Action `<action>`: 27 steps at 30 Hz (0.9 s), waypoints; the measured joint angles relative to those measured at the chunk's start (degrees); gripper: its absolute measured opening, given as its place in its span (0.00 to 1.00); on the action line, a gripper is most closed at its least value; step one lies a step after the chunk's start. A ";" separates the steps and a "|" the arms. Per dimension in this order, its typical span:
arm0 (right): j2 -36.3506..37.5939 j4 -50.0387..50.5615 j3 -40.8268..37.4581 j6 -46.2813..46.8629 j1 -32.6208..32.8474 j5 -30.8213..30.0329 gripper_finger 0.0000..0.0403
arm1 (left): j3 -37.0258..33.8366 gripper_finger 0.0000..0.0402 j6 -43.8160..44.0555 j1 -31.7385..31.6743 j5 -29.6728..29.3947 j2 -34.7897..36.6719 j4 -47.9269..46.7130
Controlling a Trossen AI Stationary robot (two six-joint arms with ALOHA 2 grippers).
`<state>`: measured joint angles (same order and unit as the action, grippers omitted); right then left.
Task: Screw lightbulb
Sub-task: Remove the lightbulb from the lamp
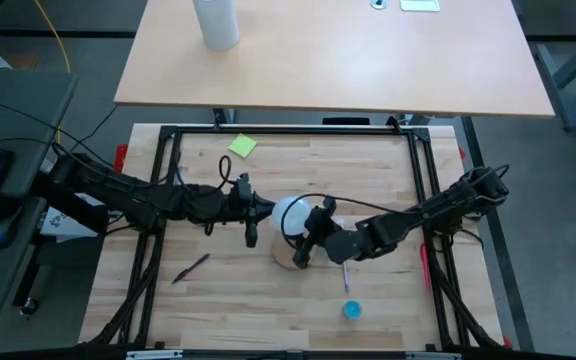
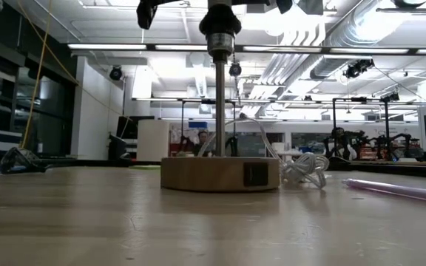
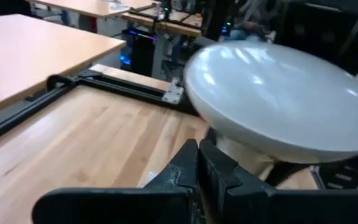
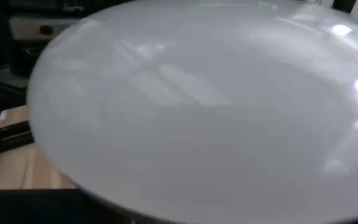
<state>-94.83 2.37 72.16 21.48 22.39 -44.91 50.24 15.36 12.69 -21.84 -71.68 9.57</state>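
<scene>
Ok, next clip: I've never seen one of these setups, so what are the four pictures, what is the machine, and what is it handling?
It is a robot with two dark arms at a wooden table, each ending in a two-finger gripper. One picture looks straight down from above, one looks level across the table top, and two come from cameras on the arms' wrists.

In the middle stands a round wooden base with a metal post. The white lightbulb sits over it. The right gripper is at the bulb, which fills its wrist view; a firm grip cannot be made out. The left gripper is shut, just beside the bulb, holding nothing.

Also on the table: a yellow note, a dark pen, a blue cap and a coiled white cord.
</scene>
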 joint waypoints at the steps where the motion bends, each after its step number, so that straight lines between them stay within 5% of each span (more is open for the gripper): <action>1: 0.00 0.05 0.00 -0.07 0.04 0.12 0.47 | 0.00 0.00 0.01 0.00 -0.39 0.03 -0.01; 11: 2.96 2.19 -0.02 0.60 0.93 7.94 0.58 | 0.02 0.00 0.01 -0.77 -5.46 2.25 -4.11; 21: 8.66 16.34 -0.02 2.97 1.42 9.34 0.64 | 0.00 0.00 -0.51 -3.77 -11.00 6.78 -12.82; 27: 11.62 22.73 -0.02 5.65 1.61 16.60 0.64 | 0.00 0.00 -0.33 -4.48 -13.02 8.88 -17.57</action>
<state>-83.21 25.10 72.14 27.13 24.00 -28.31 50.24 15.03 8.21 -34.86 -62.80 -7.99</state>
